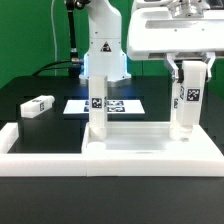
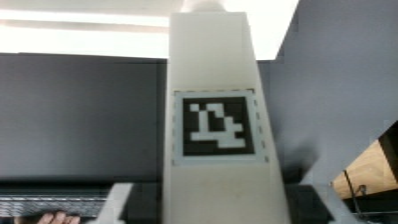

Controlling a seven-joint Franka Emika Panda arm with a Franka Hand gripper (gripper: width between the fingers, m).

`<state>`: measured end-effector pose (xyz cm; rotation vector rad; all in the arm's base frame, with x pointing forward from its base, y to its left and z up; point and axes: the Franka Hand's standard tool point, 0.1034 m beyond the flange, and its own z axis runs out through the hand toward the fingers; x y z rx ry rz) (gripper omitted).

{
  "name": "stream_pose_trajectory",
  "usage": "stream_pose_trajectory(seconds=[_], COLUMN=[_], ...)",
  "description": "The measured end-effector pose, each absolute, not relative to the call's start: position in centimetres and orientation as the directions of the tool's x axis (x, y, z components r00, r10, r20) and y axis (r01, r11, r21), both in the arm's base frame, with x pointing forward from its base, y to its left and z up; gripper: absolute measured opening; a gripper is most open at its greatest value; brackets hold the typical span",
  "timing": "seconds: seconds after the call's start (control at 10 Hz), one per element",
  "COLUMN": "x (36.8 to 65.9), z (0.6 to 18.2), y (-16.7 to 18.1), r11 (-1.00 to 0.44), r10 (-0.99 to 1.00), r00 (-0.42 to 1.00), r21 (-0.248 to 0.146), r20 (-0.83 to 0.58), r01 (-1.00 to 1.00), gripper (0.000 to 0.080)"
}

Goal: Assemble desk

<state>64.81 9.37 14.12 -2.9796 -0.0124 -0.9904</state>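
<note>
Nearest, the desk top (image 1: 150, 150) lies flat with a standing leg (image 1: 97, 112) in it. At the exterior view's right the gripper (image 1: 188, 72) is half-closed on the held leg (image 1: 187, 110), upright just above its corner. It is probably being lowered in, so next comes twist, then regrip. Behind lies a loose leg (image 1: 37, 105). The wrist view shows only the tag; the exterior shows the seating

White leg (image 2: 215, 55), black-and-white tag (image 2: 217, 124)

Marker board (image 1: 118, 105) flat on black table (image 1: 40, 128); green backdrop (image 1: 25, 40).
</note>
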Motion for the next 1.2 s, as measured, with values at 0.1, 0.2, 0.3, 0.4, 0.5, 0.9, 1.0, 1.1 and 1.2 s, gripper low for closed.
stream_pose_trajectory(seconds=[0.1,0.2,0.3,0.4,0.5,0.9,1.0,1.1,1.2], x=[64.9,64.8,64.6,64.6,64.7,65.2,65.1,65.1,65.1], z=[14.1,13.7,13.3,12.9,12.8,12.5,12.4,12.4,12.4], y=[9.0,9.1,9.1,9.2,9.5,10.3,10.6,10.5,10.4], r11=[-1.000,-1.000,-1.000,-1.000,-1.000,-1.000,-0.999,-0.999,-0.999], r10=[0.010,0.012,0.014,0.017,0.019,0.027,0.030,0.030,0.032], r00=[0.801,0.804,0.808,0.810,0.812,0.811,0.814,0.814,0.814], r21=[0.006,0.007,0.009,0.011,0.011,0.008,0.008,0.008,0.011], r20=[0.598,0.594,0.589,0.585,0.584,0.584,0.580,0.580,0.580], r01=[0.008,0.010,0.011,0.013,0.016,0.027,0.031,0.031,0.032], gripper=[0.0290,0.0290,0.0290,0.0290,0.0290,0.0290,0.0290,0.0290,0.0290])
